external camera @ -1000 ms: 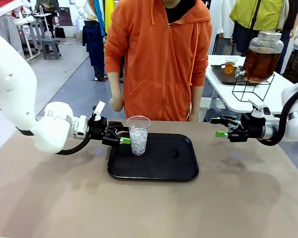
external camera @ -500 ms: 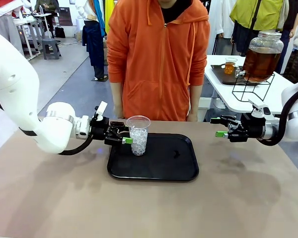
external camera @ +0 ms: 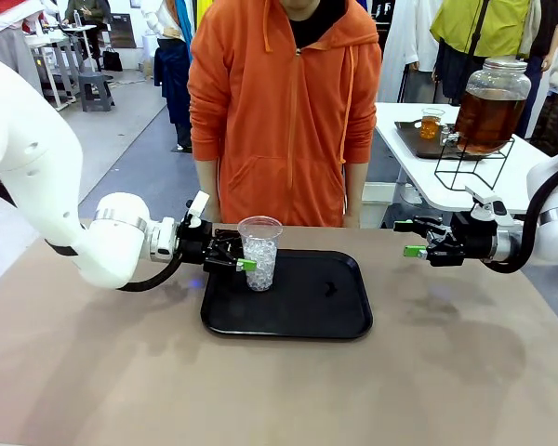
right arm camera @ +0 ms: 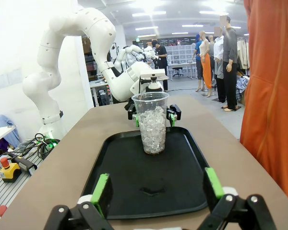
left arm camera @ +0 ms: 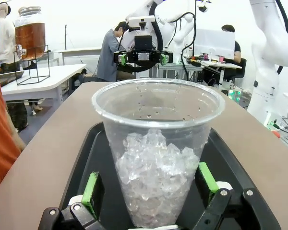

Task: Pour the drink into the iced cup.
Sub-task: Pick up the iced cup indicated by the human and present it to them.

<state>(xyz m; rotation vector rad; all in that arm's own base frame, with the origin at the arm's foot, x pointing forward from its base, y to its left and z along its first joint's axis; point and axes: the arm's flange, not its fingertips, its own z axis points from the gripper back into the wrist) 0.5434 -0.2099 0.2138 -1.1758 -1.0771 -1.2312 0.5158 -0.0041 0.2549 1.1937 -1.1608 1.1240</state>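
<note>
Left claw (external camera: pixel 244 259) advanced, straddling iced cup (external camera: pixel 259 257).

- left arm (external camera: pixel 37 158): glossy white rounded shells, silver wrist ring (external camera: pixel 121 217), black cable (external camera: pixel 153 279) under wrist
- left gripper (external camera: pixel 245 258): black linkage, green pads (left arm camera: pixel 90 188), round screw heads at joints
- right arm (external camera: pixel 556 218): same white shell, black hose (external camera: pixel 532 223)
- right gripper (external camera: pixel 408 237): black, green-tipped, white bracket (external camera: pixel 484 203) on top

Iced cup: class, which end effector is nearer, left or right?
Left. The left end effector straddles the iced cup; the right end effector hovers apart, beyond the tray's right edge.
</note>
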